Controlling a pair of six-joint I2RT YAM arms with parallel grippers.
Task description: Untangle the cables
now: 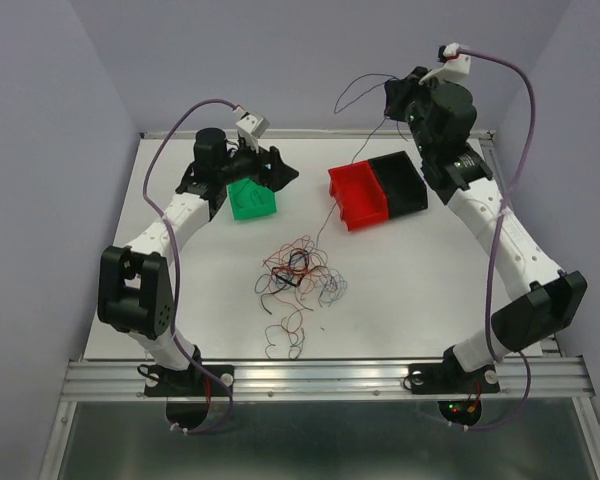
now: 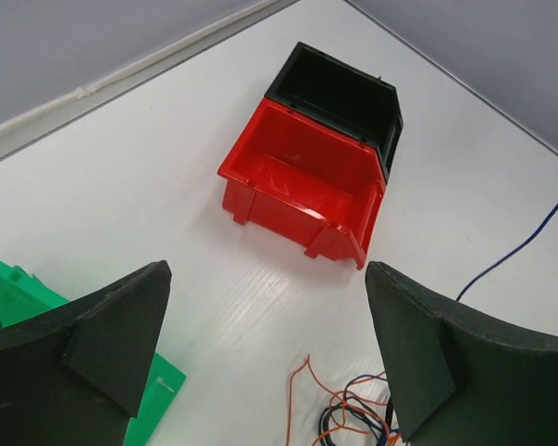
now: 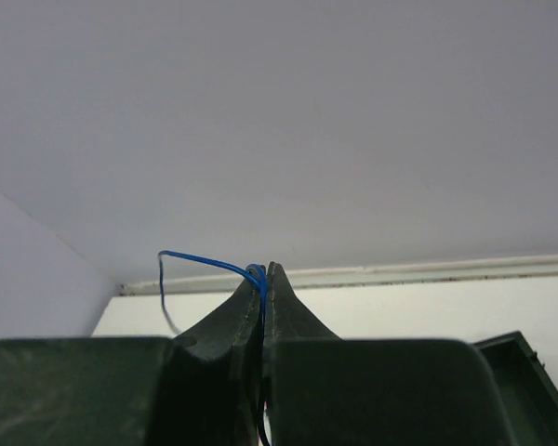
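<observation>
A tangle of thin red, orange, black and blue wires (image 1: 298, 265) lies mid-table, with loose strands (image 1: 285, 335) nearer the front. Its edge shows in the left wrist view (image 2: 353, 409). My right gripper (image 1: 390, 100) is raised at the back right, shut on a blue wire (image 3: 205, 262) that loops out of its tips (image 3: 265, 271). This wire hangs down past the red bin toward the tangle (image 1: 352, 160) and also shows in the left wrist view (image 2: 530, 232). My left gripper (image 1: 285, 170) is open and empty (image 2: 268, 274) above the green bin.
A green bin (image 1: 250, 200) sits at the back left, under my left gripper. A red bin (image 1: 358, 195) and a black bin (image 1: 400, 180) stand side by side at the back right; both look empty in the left wrist view (image 2: 302, 177).
</observation>
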